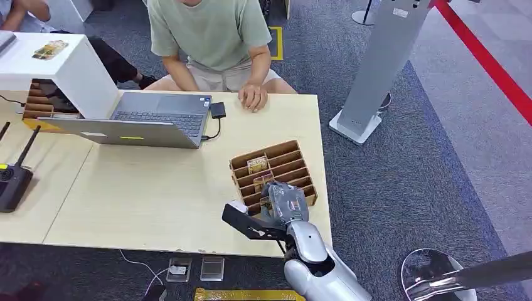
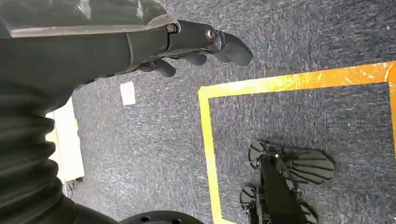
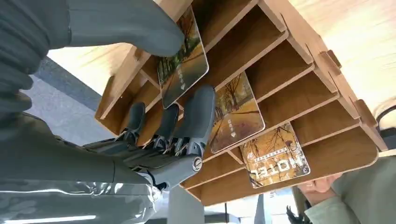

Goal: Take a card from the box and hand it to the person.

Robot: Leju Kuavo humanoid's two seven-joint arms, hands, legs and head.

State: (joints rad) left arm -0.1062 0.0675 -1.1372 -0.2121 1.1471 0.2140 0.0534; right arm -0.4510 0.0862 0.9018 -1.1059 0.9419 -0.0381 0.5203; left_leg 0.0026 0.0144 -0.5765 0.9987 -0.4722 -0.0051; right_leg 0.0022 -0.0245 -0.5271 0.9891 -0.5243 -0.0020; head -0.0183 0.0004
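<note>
A light wooden table is seen with a person in a pale green T-shirt seated at its far side, a grey open laptop lying far left, and a brown slotted wooden box standing near the right edge. The right hand is lowered into the near slots of the box, where a glossy card printed with autumn trees stands between the open thick grey thumb and the darker fingers, two more such cards being left in farther slots. The left hand is hung over dark blue carpet, its fingers loosely curled and nothing held
</note>
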